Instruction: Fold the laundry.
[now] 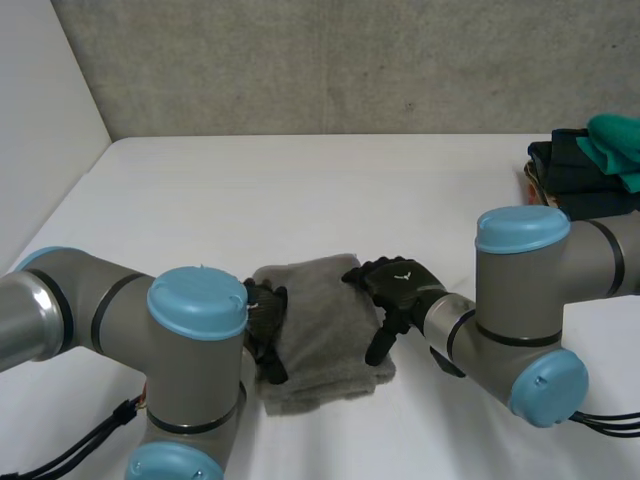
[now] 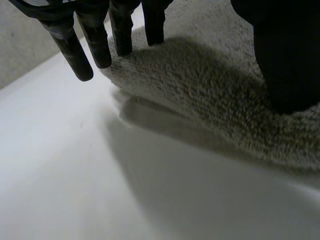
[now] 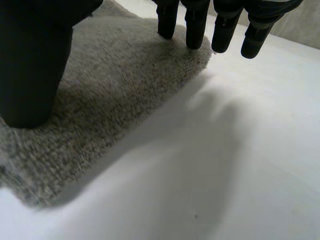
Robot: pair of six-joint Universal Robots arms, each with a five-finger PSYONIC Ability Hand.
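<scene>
Now towel [image 1: 325, 325] lies between left hand [image 1: 266, 318] and right hand [image 1: 398, 286]

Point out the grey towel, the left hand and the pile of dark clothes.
grey towel [image 1: 325, 325]: head view, middle of its top surface.
left hand [image 1: 266, 318]: head view, back of the hand, at the towel's edge.
pile of dark clothes [image 1: 565, 172]: head view, on its dark fabric.
</scene>
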